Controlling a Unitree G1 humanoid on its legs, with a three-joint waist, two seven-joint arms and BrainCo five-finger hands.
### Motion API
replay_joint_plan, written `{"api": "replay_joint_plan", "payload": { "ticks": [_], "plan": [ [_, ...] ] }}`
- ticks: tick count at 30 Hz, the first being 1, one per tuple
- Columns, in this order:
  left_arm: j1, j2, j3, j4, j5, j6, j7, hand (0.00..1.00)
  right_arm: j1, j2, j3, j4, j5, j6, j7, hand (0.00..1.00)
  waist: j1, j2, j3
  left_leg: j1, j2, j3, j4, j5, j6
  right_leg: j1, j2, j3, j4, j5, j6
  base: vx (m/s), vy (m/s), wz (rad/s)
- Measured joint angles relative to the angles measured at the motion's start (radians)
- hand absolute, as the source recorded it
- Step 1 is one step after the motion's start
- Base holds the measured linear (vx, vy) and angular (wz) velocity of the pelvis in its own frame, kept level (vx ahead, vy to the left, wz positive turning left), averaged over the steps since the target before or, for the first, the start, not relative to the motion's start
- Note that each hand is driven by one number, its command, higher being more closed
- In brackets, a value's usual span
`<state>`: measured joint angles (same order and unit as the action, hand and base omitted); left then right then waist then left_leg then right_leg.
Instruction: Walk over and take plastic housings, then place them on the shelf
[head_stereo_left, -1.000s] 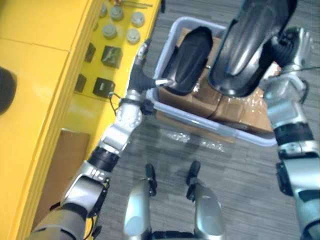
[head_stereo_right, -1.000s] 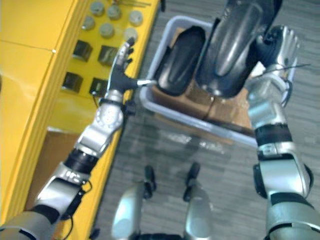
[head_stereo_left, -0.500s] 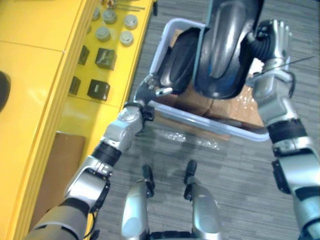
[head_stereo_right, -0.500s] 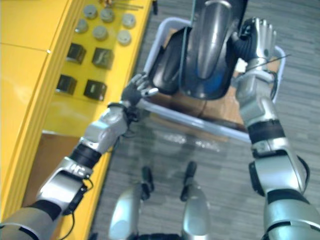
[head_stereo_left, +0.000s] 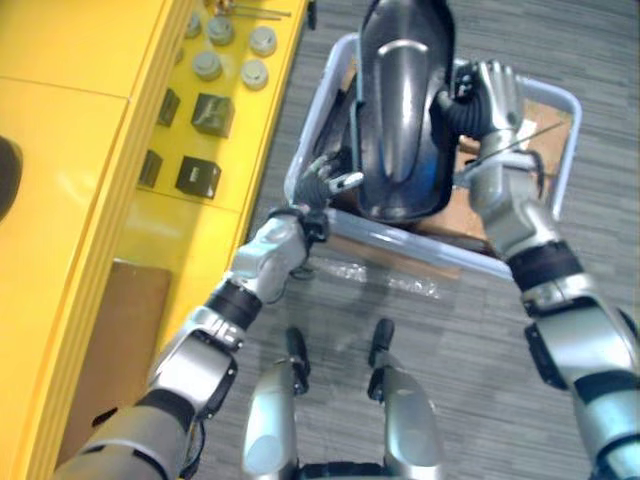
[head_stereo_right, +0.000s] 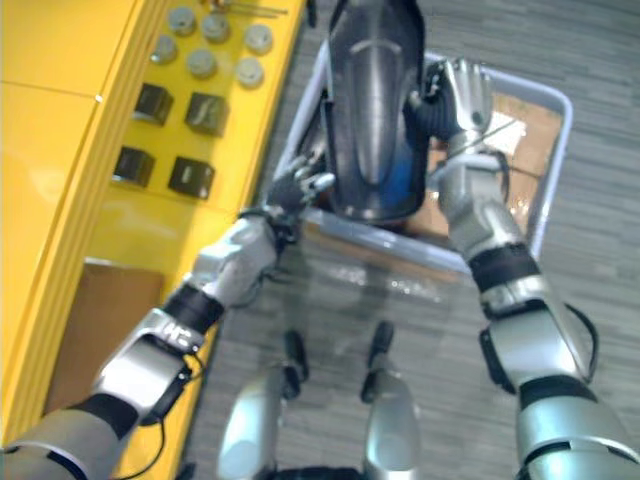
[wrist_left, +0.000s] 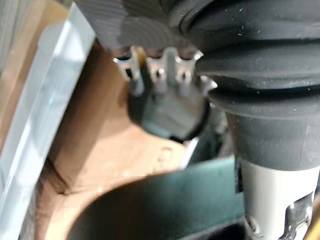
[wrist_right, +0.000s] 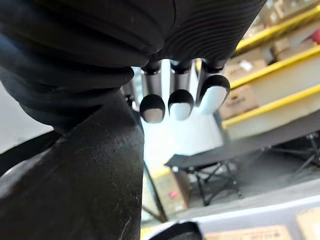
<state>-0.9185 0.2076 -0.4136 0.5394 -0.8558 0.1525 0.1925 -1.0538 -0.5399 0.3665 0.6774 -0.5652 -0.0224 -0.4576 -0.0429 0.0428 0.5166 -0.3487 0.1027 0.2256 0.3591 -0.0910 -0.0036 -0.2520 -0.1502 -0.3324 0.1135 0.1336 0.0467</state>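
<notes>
**Housing lifted out of the bin, shelf placement still to come**

The yellow shelf (head_stereo_left: 90, 150) runs down the robot's left side, and no housing shows on the stretch of it in view. Beside its outer edge, a pale plastic bin (head_stereo_left: 420, 245) stands on the floor with cardboard boxes (head_stereo_right: 525, 115) inside. A large dark plastic housing (head_stereo_left: 400, 120) is raised above the bin's left half, its broad face up.

The right hand (head_stereo_left: 482, 92) grasps the housing, with fingers curled over its right edge. The left hand (head_stereo_left: 325, 180) is at the housing's lower left edge, just over the bin's near-left corner. Its fingers are open and do not grip it.

Dark cubes (head_stereo_left: 212, 110) and grey round parts (head_stereo_left: 252, 72) sit near the shelf's outer edge.

By my reading, the pick-up is about done, and carrying the housing across and setting it on the shelf remains.
</notes>
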Motion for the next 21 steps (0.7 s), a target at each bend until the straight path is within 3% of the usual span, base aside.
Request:
{"api": "replay_joint_plan", "payload": {
  "ticks": [13, 21],
  "plan": [
    [0.0, -0.01, 0.0, 0.044, -0.012, -0.014, 0.0, 0.0, 0.035, 0.033, 0.015, 0.008, -0.038, -0.023, 0.0, 1.0, 0.001, -0.001, 0.0, 0.0, 0.0, 0.0, -0.002, 0.0, 0.0, 0.001, 0.0, 0.0, -0.002, 0.001, 0.0, 0.0, 0.0, 0.0],
    [0.001, -0.003, -0.002, 0.07, -0.012, -0.02, 0.006, 0.0, 0.082, 0.048, 0.038, 0.016, -0.049, -0.047, -0.001, 1.0, 0.001, -0.037, -0.019, 0.004, -0.002, -0.002, -0.016, 0.008, -0.003, 0.003, -0.004, -0.002, -0.012, 0.002, 0.0, 0.0, 0.0, 0.01]
  ]
}}
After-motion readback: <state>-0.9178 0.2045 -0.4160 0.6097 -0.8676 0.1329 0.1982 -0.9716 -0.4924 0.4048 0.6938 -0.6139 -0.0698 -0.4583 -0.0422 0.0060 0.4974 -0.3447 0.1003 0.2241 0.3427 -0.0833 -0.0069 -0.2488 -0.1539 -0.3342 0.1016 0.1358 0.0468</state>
